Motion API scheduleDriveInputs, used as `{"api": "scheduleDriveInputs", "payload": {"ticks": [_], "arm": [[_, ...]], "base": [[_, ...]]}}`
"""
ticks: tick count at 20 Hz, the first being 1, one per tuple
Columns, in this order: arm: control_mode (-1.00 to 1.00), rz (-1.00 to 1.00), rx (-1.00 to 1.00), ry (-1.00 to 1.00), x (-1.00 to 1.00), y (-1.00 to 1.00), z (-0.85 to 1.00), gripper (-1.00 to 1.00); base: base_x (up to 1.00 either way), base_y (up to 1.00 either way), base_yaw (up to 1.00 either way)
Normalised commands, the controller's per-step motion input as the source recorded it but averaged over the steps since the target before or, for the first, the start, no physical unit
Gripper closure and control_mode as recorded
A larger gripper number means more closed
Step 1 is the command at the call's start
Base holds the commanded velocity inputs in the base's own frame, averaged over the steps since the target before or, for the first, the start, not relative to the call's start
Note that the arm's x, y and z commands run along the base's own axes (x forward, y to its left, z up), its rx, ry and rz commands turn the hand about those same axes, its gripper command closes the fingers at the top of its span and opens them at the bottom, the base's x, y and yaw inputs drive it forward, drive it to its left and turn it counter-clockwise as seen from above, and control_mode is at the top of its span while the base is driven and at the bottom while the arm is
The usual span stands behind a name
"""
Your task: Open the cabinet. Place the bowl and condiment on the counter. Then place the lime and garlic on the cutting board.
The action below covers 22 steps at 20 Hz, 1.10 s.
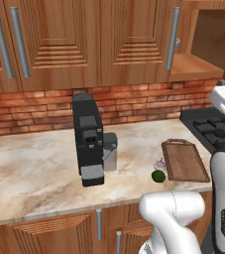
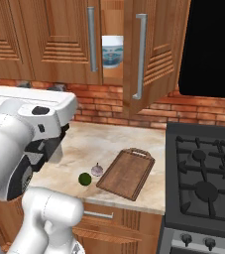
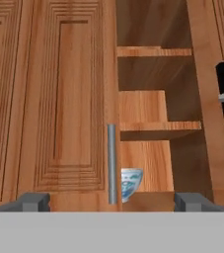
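The cabinet (image 3: 153, 108) has its right door (image 2: 156, 54) swung open and its left door (image 3: 64, 99) shut. The pale blue-white bowl (image 3: 130, 183) sits on the lowest shelf, half hidden behind the left door, and it peeks through the gap (image 2: 112, 51). My gripper (image 3: 112, 202) is open and empty, facing the left door's grey handle (image 3: 111, 163). On the counter (image 1: 34, 163) the lime (image 1: 158, 175) and garlic (image 1: 159, 163) lie just left of the cutting board (image 1: 185, 159). The condiment is hidden.
A black coffee machine (image 1: 87, 139) stands mid-counter. A black gas stove (image 2: 203, 188) sits right of the board. More wall cabinets (image 1: 44, 39) to the left stay shut. Brick backsplash (image 1: 134, 101) runs behind the counter.
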Motion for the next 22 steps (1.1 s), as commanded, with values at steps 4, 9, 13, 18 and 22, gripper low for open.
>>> {"api": "scheduleDriveInputs", "payload": {"ticks": [4,9,13,18,22], "arm": [[-1.0,-0.17,-0.07,0.0,0.27,0.21,0.0,-1.0],[-1.0,-0.1,-0.04,0.0,0.29,0.15,-0.03,-1.0],[-1.0,-0.04,0.0,-0.01,0.32,0.04,-0.08,-1.0],[-1.0,-0.02,0.0,0.0,0.38,0.0,-0.08,-1.0],[-1.0,-0.01,0.01,0.0,0.33,-0.05,-0.01,-1.0]], "base": [[0.0,0.0,0.0],[0.0,0.0,0.0],[0.0,0.0,0.0],[0.0,0.0,0.0],[0.0,0.0,0.0]]}}
